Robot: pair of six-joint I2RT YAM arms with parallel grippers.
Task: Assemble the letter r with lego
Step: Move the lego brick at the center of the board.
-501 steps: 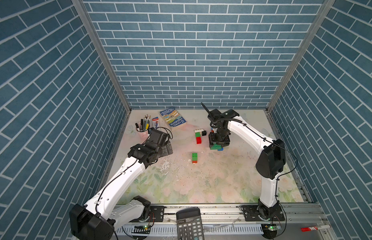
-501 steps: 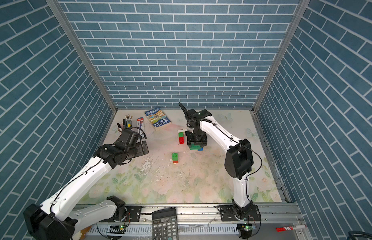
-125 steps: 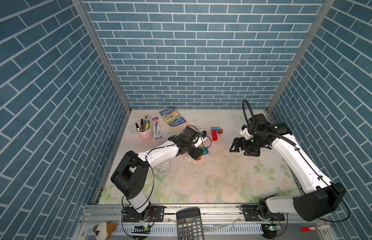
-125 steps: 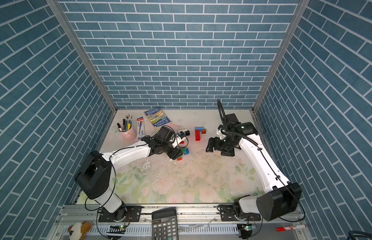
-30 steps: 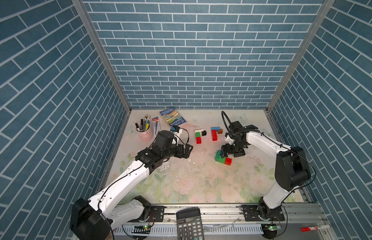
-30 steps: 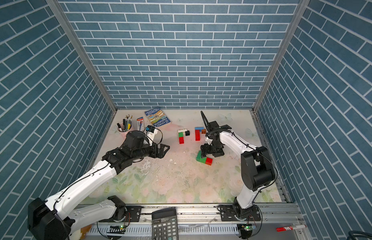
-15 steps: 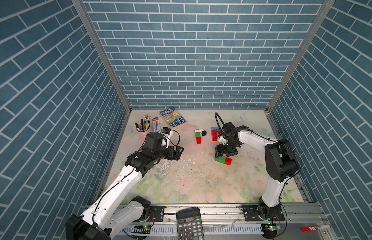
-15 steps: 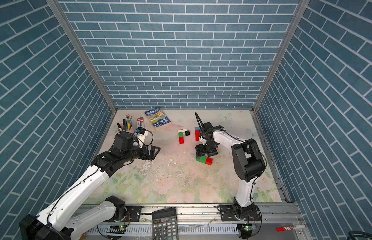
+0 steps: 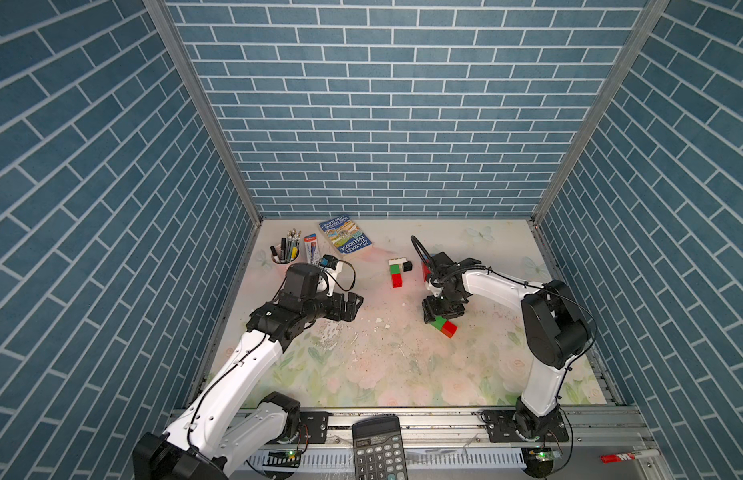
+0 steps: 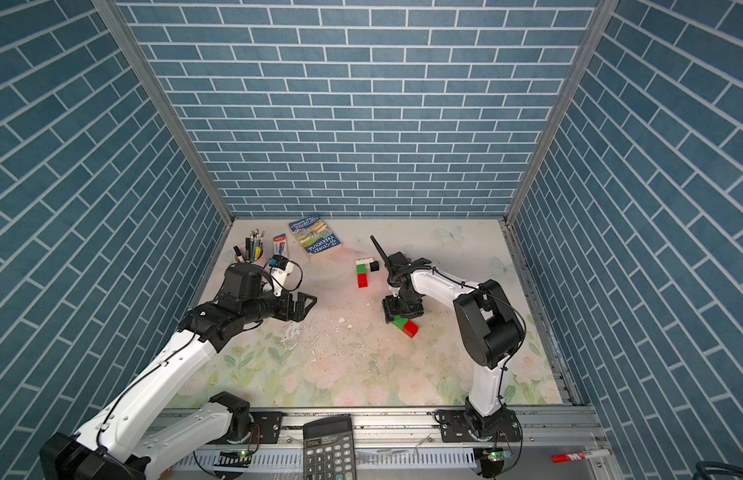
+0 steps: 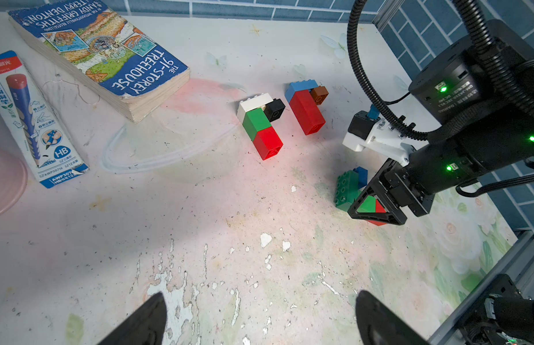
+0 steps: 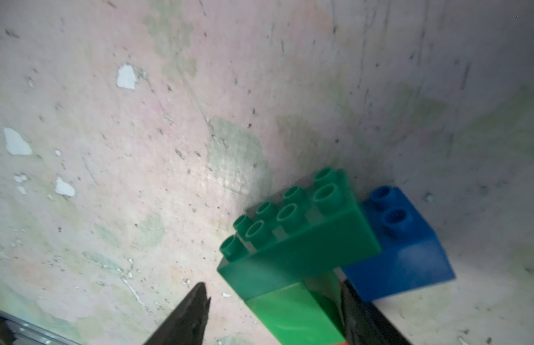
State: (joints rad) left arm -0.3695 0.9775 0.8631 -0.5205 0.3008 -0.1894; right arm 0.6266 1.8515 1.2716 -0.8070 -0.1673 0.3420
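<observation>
The floral tabletop (image 9: 374,374) lay open across its near half to the front rail (image 9: 424,420), the left gripper (image 9: 355,305) hanging over its left side with fingers spread wide on nothing. Mid-table the right gripper (image 9: 442,312) straddled a green-and-red lego stack (image 9: 444,326) unclamped, one finger (image 12: 194,310) standing apart from the brick, near the white-green-red-black lego cluster (image 9: 397,272) farther back. Only the wrist views showed the stack's blue brick (image 12: 409,254) and the light-blue, red and brown cluster (image 11: 304,112), mostly hidden from above by the right arm (image 9: 498,286).
</observation>
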